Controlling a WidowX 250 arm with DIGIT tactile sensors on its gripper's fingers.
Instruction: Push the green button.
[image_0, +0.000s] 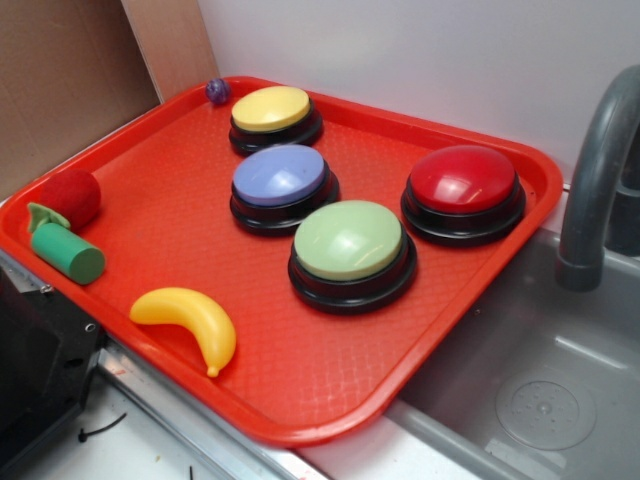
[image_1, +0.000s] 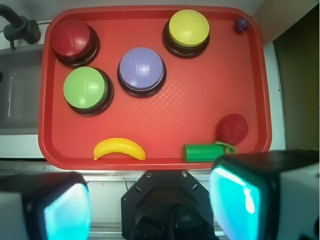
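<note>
The green button is sitting on the red tray, between the red button and the yellow banana, just beside the blue button. The gripper is hanging high above the tray's near edge, its fingers spread wide apart, touching nothing.

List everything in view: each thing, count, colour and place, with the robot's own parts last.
Plastic tray: one, red, beside the sink.
Round dome push buttons on black bases, all on the tray: pale green button, red button, lavender-blue button, yellow button.
Toy banana: one, yellow, tray's near edge.
Small toy cylinder: one, dark green, tray's left edge.
Fuzzy ball: one, red, beside the cylinder.
Small ball: one, purple, far corner.
Sink with faucet: grey, right.
Gripper: open, held off the tray.
</note>
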